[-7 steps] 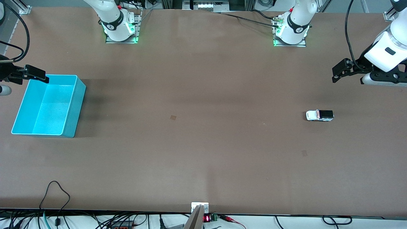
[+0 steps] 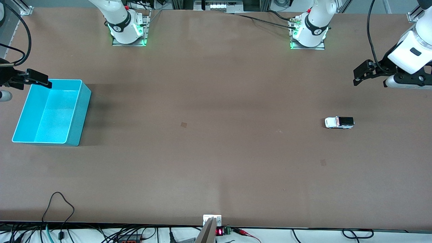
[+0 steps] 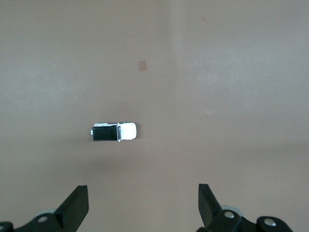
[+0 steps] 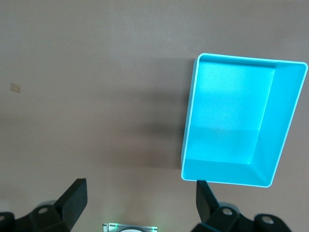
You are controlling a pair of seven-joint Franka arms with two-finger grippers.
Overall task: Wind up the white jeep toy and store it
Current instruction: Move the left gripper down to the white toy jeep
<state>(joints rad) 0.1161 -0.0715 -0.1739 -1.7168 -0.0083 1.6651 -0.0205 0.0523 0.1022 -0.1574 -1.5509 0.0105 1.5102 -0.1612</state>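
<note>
While the white jeep toy (image 2: 339,122) sits alone on the table (image 2: 216,152) at the left arm's end, well apart from the cyan bin (image 2: 52,112), left gripper (image 2: 358,75) hangs above it, jaws wide, empty. Right gripper (image 2: 42,81), spread wide and empty, is over the bin's corner.

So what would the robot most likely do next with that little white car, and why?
Probably the left gripper should come down over the white jeep toy. It hangs open in the air at the left arm's end of the table, holding nothing, and the toy sits untouched on the table. The right gripper waits open by the cyan bin, which is empty.
</note>
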